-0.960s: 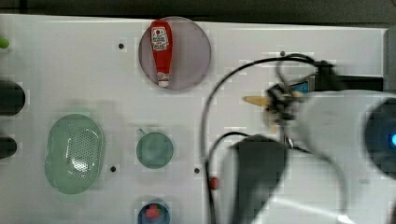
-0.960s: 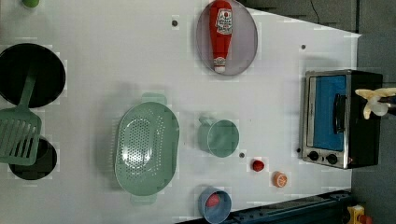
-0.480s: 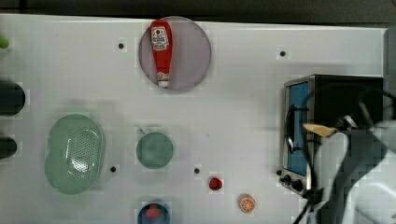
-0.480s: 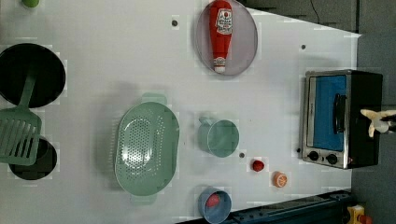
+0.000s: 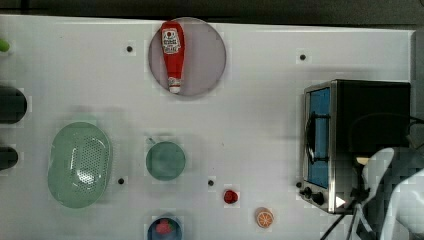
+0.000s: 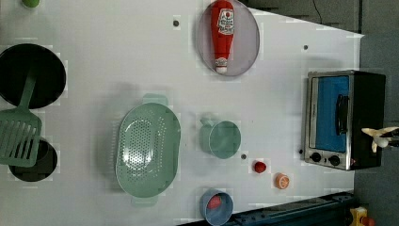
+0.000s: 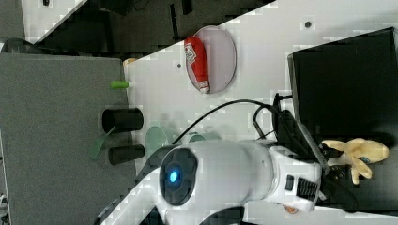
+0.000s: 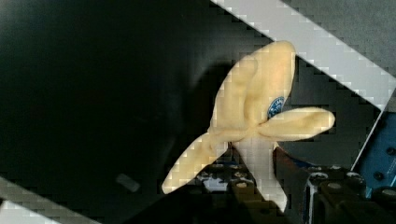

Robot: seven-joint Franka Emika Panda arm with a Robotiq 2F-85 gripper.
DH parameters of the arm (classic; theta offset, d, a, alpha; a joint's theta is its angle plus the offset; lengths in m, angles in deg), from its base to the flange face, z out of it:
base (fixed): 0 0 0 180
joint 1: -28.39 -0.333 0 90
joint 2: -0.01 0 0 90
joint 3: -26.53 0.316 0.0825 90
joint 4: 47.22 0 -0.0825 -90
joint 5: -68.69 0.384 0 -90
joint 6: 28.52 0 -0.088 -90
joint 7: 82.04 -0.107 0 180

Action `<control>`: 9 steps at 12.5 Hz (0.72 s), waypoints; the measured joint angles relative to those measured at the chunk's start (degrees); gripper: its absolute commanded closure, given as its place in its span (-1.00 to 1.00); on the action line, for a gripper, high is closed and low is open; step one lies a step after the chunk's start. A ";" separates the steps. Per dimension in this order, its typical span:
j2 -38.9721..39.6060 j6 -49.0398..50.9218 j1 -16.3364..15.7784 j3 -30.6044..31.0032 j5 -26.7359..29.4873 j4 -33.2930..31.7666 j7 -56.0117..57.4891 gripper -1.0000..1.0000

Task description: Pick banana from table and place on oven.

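Observation:
The pale yellow banana (image 8: 254, 116) hangs with its peel strips splayed, and my gripper (image 8: 256, 189) is shut on its whitish end. Behind it in the wrist view lies the matte black top of the oven (image 8: 93, 93). In the right view the banana (image 7: 359, 152) hovers over the oven (image 7: 347, 84) near the top's lower edge, with the gripper (image 7: 334, 159) at the end of the white arm (image 7: 225, 173). The left view puts the banana (image 6: 379, 134) at the right edge of the oven (image 6: 346, 120). The white table (image 5: 260, 125) carries the oven (image 5: 350, 135) at the top view's right.
A ketchup bottle (image 5: 171, 52) lies on a grey plate (image 5: 207, 57). A green colander (image 5: 80, 165), a green cup (image 5: 165, 160), a small red piece (image 5: 230, 196), an orange slice (image 5: 264, 217) and a blue bowl (image 5: 164, 229) sit on the table. A black pan (image 6: 30, 75) and green spatula (image 6: 19, 136) are in the left view.
The arm has carried the banana from above the table to above the oven's top, rightward and down in the top view. The grip on the banana is unchanged.

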 measured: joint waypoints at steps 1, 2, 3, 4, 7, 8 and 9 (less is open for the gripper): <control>0.68 -0.64 -0.20 0.48 0.24 0.00 0.67 0.49; 0.94 -0.76 -1.04 0.56 0.86 0.00 1.29 0.49; 0.83 -0.67 -1.68 0.92 1.49 0.22 1.31 0.43; 0.71 -1.04 -1.94 1.57 1.36 0.73 1.31 0.23; -0.76 -1.59 -3.11 2.18 1.02 0.90 2.14 -0.44; -1.07 -1.09 -3.13 2.60 0.99 1.12 2.14 -0.67; -0.97 0.59 -3.20 2.55 1.69 1.57 2.31 -0.89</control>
